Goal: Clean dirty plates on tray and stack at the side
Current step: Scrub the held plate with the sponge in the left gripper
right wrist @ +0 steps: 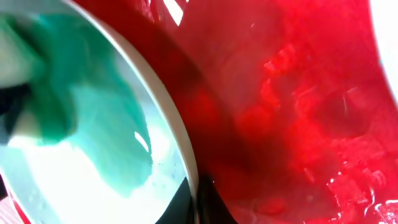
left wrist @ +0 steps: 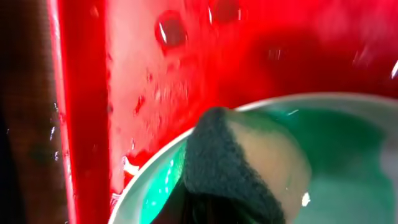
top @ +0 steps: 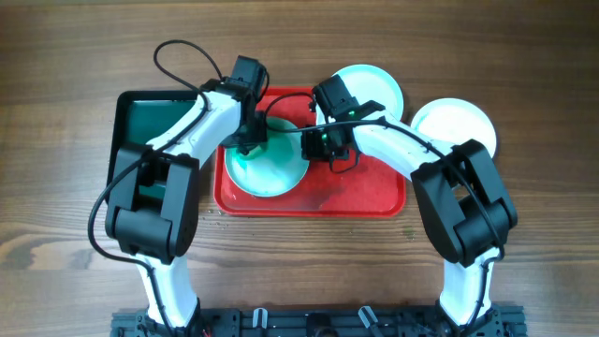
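Note:
A plate [top: 271, 173] with a green smear lies on the left part of the red tray [top: 360, 192]. My left gripper [top: 248, 142] is shut on a sponge [left wrist: 242, 162] with a dark scouring side and presses it on the plate's far left part [left wrist: 348, 143]. My right gripper [top: 314, 145] is shut on the plate's right rim; the rim runs between the fingers [right wrist: 199, 202], with the smear [right wrist: 93, 124] to the left. A pale aqua plate [top: 374, 86] lies over the tray's back edge, and a white plate [top: 454, 122] lies on the table right of the tray.
A smaller dark green tray [top: 140, 122] sits to the left of the red tray, under my left arm. The red tray floor [right wrist: 298, 112] is wet with droplets, as also seen in the left wrist view [left wrist: 186, 62]. Bare wooden table surrounds the trays.

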